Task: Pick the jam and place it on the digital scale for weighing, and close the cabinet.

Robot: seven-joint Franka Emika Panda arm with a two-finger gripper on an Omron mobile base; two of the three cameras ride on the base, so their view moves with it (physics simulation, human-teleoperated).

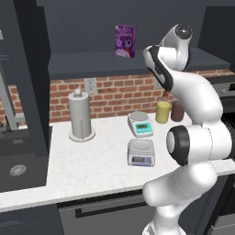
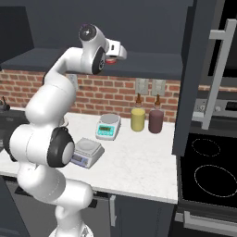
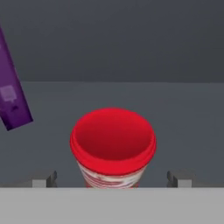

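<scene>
The jam, a squat red jar with a red lid, stands on the cabinet shelf right in front of the hand. My gripper is open, one fingertip on each side of the jar and neither touching it. From the right base view, the gripper reaches into the open cabinet with a bit of the red jam under it. The digital scale, grey with a silver platform, sits bare on the counter below. The cabinet door with its silver bar handle stands open.
A purple box stands on the shelf left of the jam. On the counter are a white scale, a yellow canister, a dark canister and a paper towel holder. A stove lies to the right.
</scene>
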